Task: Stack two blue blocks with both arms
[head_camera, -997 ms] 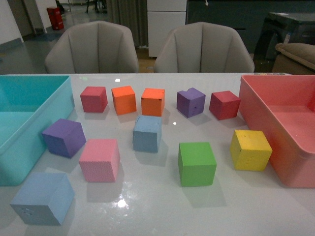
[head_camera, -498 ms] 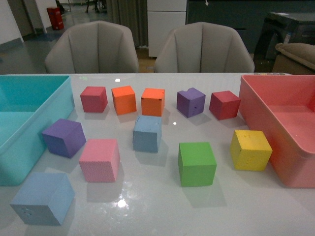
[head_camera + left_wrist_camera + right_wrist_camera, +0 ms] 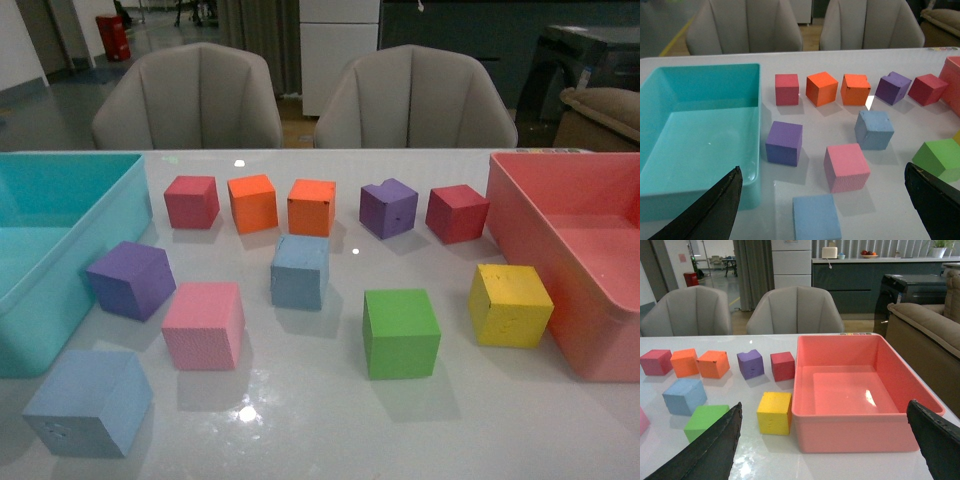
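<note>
One blue block (image 3: 300, 272) sat mid-frame in the front view, the other blue block (image 3: 88, 402) at lower left, both likely light, grippy foam best pinched across opposite flat faces; the left gripper (image 3: 822, 171) and right gripper (image 3: 824, 407) had jaws wide apart.

Home-like lounge: padded chairs (image 3: 200, 100), a sofa (image 3: 935, 325), kitchen counter (image 3: 865, 261) behind.
</note>
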Available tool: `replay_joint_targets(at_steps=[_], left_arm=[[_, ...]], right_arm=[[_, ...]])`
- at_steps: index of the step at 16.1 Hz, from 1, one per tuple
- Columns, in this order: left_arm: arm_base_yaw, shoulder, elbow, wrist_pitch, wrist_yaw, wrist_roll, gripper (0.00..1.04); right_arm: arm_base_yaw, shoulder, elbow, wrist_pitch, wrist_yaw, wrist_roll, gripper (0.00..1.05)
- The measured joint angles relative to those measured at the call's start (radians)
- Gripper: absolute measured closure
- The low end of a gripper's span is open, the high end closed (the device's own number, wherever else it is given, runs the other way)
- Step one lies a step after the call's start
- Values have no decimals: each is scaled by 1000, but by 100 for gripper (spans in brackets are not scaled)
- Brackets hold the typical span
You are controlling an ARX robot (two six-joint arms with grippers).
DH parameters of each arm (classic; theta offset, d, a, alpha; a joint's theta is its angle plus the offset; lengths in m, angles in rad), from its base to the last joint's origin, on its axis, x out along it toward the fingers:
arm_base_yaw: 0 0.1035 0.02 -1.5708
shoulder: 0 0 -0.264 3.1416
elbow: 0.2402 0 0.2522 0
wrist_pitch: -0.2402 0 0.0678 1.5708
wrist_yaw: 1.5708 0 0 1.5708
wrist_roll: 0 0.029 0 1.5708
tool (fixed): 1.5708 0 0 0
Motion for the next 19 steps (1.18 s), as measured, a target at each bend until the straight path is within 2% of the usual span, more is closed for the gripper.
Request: replay_joint_targets(at_steps=[2,6,11,19], left_arm=[[-3,253,83,92,21,7,7],[-37,624,154,113,-17,15,7],[-49,775,191,117,-40,33,7],[-34,835,215,63,-52,32,7]], right_arm=[[0,0,0,0,0,0,6],[0,0,0,0,0,0,6],[0,0,0,0,0,0,6],[0,0,0,0,0,0,6]])
